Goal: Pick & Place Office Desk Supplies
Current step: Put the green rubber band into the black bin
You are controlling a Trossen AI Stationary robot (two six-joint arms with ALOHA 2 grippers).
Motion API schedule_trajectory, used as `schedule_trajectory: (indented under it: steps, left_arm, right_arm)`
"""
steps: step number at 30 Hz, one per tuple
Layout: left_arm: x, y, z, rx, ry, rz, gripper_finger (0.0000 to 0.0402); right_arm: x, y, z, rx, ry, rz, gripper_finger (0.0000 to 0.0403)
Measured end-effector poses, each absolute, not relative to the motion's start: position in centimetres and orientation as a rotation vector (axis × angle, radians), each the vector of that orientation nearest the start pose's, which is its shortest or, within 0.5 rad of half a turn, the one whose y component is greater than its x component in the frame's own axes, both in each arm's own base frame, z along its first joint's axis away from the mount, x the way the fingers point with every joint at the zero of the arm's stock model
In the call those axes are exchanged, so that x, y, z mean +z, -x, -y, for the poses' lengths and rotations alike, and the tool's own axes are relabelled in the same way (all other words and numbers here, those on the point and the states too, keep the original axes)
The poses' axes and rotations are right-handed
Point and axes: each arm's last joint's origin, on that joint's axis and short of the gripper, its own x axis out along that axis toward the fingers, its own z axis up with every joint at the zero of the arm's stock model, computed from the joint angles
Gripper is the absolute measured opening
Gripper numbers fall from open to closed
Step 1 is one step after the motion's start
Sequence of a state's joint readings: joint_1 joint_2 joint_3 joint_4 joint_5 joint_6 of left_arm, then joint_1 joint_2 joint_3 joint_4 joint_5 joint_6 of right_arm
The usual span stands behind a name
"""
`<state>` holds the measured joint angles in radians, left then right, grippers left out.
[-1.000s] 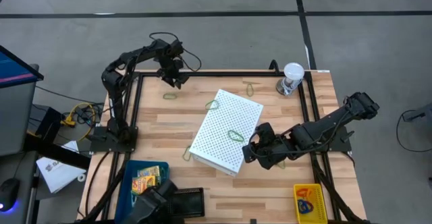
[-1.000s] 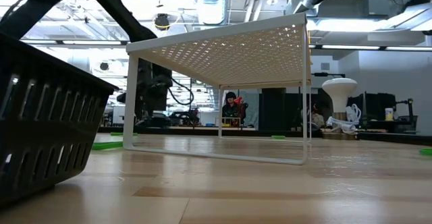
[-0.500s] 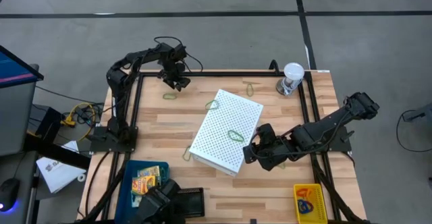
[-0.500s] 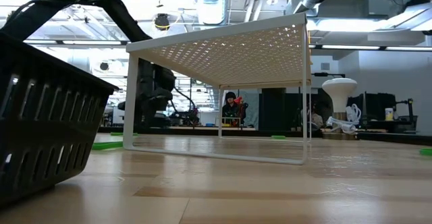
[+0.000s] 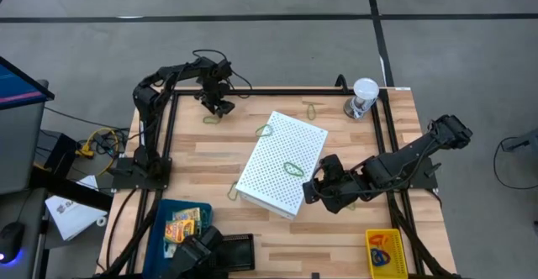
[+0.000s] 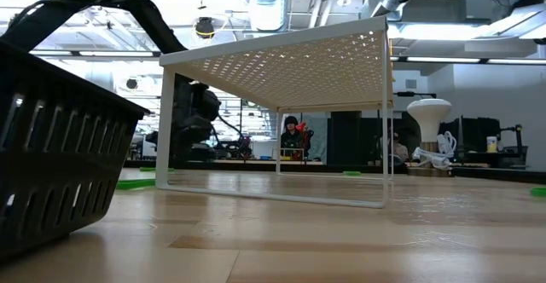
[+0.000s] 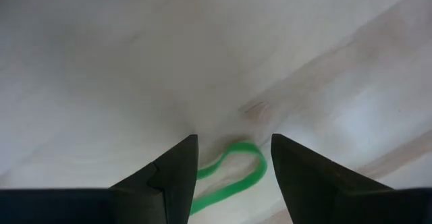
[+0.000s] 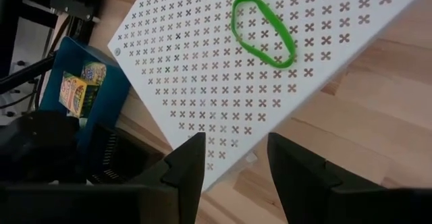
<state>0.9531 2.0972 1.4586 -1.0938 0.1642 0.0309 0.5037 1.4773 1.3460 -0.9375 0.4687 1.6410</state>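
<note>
A green rubber band (image 7: 233, 177) lies flat on the wood near the table's far left (image 5: 210, 119). My left gripper (image 7: 233, 150) hangs just above it, pointing steeply down and open, one finger on either side of the loop (image 5: 217, 107). Another green band (image 8: 262, 32) lies on top of the white perforated box (image 5: 282, 163). My right gripper (image 8: 233, 150) hovers open above that box's right edge (image 5: 324, 182), holding nothing. More loops lie on top at the box's far-left corner (image 5: 265, 130), and on the table near the far edge (image 5: 312, 109) and by its near-left corner (image 5: 233, 192). Crayon boxes (image 5: 185, 224) sit in a blue bin.
A white lamp (image 5: 363, 98) stands at the far right corner. A black basket (image 5: 227, 250) sits at the near edge beside the blue bin (image 5: 160, 228), and a yellow bin (image 5: 385, 252) at the near right. In the low view the white box (image 6: 281, 61) stands on thin legs.
My left gripper has sunk toward the table over the green band at the far left, turning a little at the wrist, its fingers still apart. My right arm has kept still.
</note>
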Motion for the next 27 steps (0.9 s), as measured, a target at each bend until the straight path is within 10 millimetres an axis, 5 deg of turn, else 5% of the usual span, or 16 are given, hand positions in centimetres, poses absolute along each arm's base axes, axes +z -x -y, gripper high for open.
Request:
schedule_trajectory:
  steps: [27]
  left_arm:
    - [13.92,-21.60,-29.48,0.427,0.866,-1.543,0.0182]
  right_arm:
    - [31.23,-25.78,-13.79,-0.681,-1.059,-0.686,0.0156]
